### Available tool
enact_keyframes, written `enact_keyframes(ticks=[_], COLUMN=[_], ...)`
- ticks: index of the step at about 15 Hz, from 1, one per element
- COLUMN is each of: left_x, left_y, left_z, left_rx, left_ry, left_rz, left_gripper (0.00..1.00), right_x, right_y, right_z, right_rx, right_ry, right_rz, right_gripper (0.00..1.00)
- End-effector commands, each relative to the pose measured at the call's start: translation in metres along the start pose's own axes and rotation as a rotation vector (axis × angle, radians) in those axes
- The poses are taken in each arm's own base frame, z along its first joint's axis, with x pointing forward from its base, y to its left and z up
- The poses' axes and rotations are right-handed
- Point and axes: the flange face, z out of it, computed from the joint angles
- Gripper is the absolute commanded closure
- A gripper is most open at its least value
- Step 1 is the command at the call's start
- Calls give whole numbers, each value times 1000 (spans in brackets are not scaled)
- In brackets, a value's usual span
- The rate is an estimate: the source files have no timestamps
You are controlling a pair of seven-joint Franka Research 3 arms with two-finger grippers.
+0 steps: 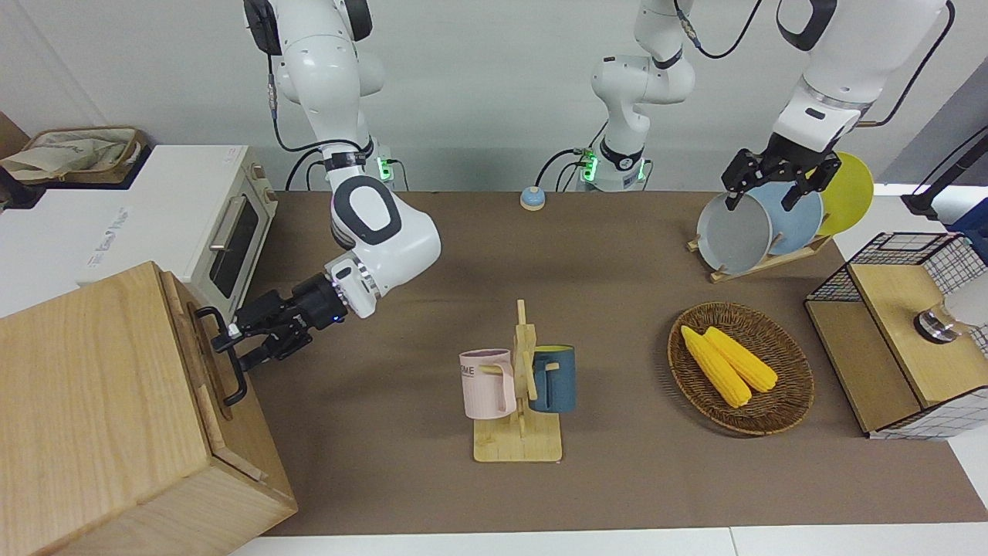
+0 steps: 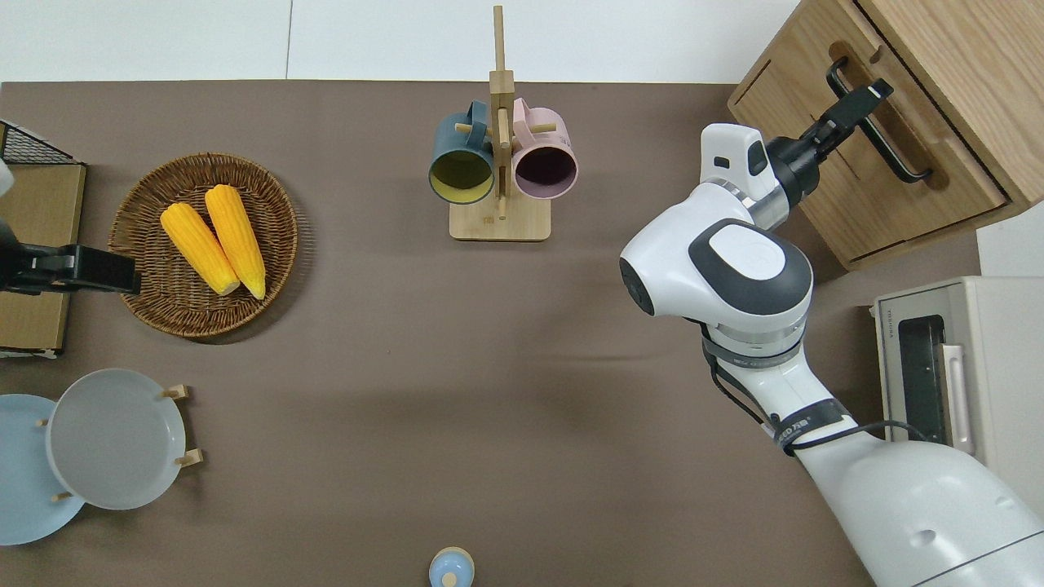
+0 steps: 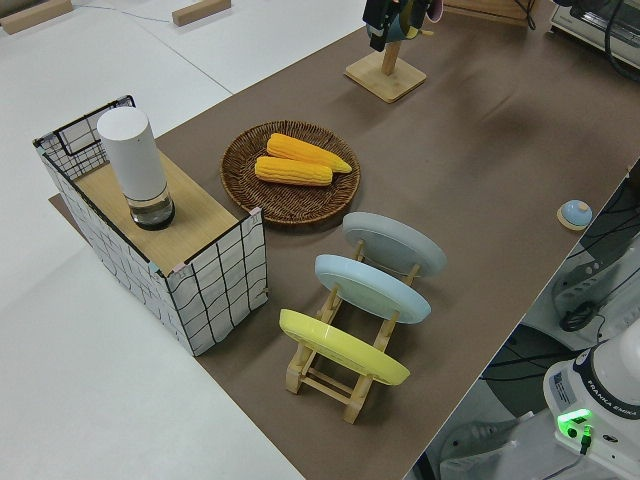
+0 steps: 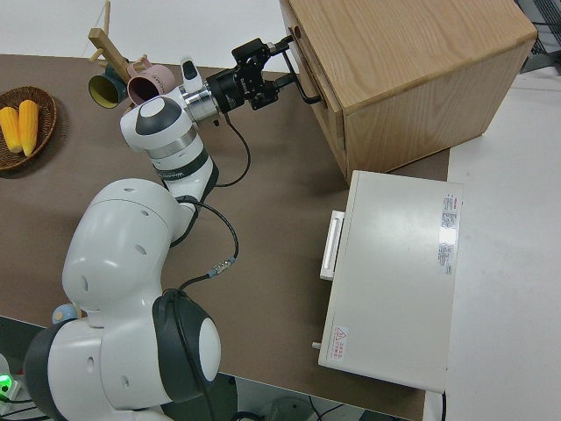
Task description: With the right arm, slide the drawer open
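The drawer (image 1: 202,374) is the upper panel of the pale wooden cabinet (image 1: 100,401) at the right arm's end of the table, and it looks pushed in. Its black bar handle (image 1: 229,378) runs across the panel. My right gripper (image 1: 238,346) is at the handle. It is open, with one finger on each side of the bar, as the overhead view (image 2: 877,90) and right side view (image 4: 294,63) also show. The left arm is parked with its gripper (image 1: 772,185) open.
A white toaster oven (image 1: 231,232) stands beside the cabinet, nearer the robots. A mug rack (image 1: 519,386) with two mugs is mid-table. Toward the left arm's end are a wicker basket (image 1: 795,386) of corn, a plate rack (image 1: 764,224) and a wire-mesh box (image 1: 903,340).
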Motion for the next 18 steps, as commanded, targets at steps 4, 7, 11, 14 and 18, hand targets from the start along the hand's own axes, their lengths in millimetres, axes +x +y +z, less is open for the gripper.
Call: enact_keyframes(ticks=[4,7,11,14,18], left_x=[4,4,4,4,4], left_y=[0,0,0,0,0], left_z=[-2,-2,-2,-2,-2], left_rx=[17,17,17,17,17], left_ry=[8,8,8,8,8], left_rz=[7,7,7,7,7], left_gripper=[5,5,5,2,2], right_x=[-3,-2,0,0,9], right_y=[-7,-10,-11,-12,-11], right_z=[11,11,5,1,-28], right_rx=[-49,-50,-50,-57,-45], right_ry=[22,19,24,11,9], right_rz=[17,13,14,14,28], right_gripper=[639,885,1000,1000,1000])
